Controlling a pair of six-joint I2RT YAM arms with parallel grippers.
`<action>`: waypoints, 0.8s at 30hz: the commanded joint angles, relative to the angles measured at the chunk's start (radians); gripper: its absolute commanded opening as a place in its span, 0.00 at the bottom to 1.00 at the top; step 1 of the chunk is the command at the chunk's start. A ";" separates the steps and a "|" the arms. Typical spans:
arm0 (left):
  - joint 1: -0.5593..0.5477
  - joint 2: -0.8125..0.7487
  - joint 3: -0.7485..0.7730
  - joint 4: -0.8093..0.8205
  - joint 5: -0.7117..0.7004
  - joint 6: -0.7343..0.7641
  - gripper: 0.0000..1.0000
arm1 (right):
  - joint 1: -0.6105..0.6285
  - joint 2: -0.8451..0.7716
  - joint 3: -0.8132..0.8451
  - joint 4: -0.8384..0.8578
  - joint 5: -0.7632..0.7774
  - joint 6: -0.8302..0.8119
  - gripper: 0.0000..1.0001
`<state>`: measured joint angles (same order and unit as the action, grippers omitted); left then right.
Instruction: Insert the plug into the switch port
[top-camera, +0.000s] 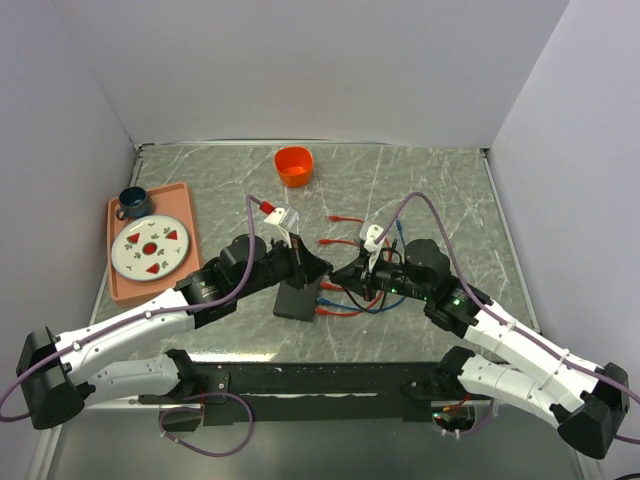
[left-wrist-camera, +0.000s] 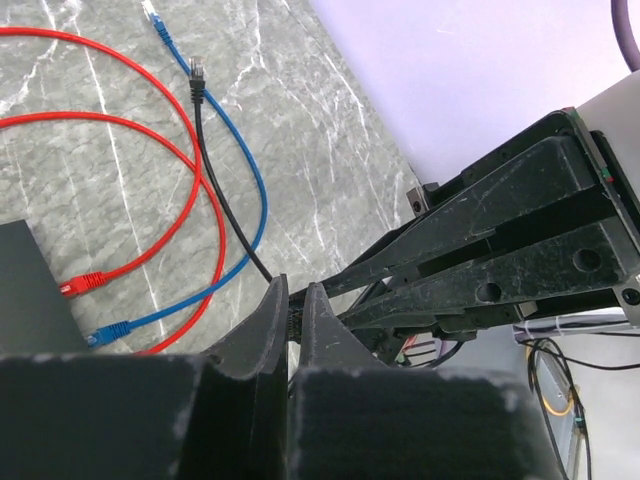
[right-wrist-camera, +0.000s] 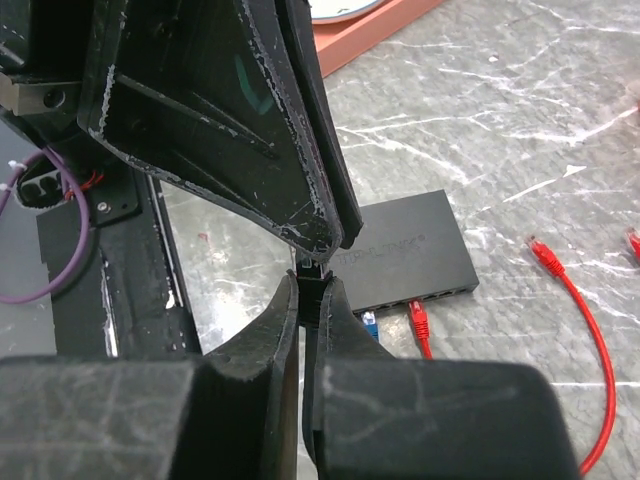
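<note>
Left claw (left-wrist-camera: 293, 300), right claw (right-wrist-camera: 308, 292) pinch one plug (right-wrist-camera: 311, 270).

The surface (top-camera: 430, 190) looks like grey veined stone: smooth, with a faint sheen. The switch (right-wrist-camera: 410, 250) has a plain matt black casing. The left tool (left-wrist-camera: 295, 295) and right tool (right-wrist-camera: 308, 290) are dull black plastic — scuffed whitish along the edges. The black cable (left-wrist-camera: 198, 85) has a smooth plastic jacket — slightly glossy.
</note>
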<state>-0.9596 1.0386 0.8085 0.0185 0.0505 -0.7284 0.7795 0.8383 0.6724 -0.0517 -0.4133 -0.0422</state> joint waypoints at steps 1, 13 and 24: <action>-0.010 -0.020 0.046 0.020 0.009 -0.016 0.30 | 0.003 0.008 -0.004 0.049 0.053 -0.007 0.00; 0.163 0.011 0.058 -0.206 -0.121 0.024 0.99 | -0.020 0.076 -0.074 0.032 0.206 -0.097 0.00; 0.404 0.251 -0.057 -0.152 0.015 0.069 0.99 | -0.043 0.418 0.108 -0.123 0.280 -0.099 0.00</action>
<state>-0.5800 1.2129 0.7906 -0.1818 -0.0082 -0.6807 0.7425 1.1519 0.6598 -0.1017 -0.1806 -0.1268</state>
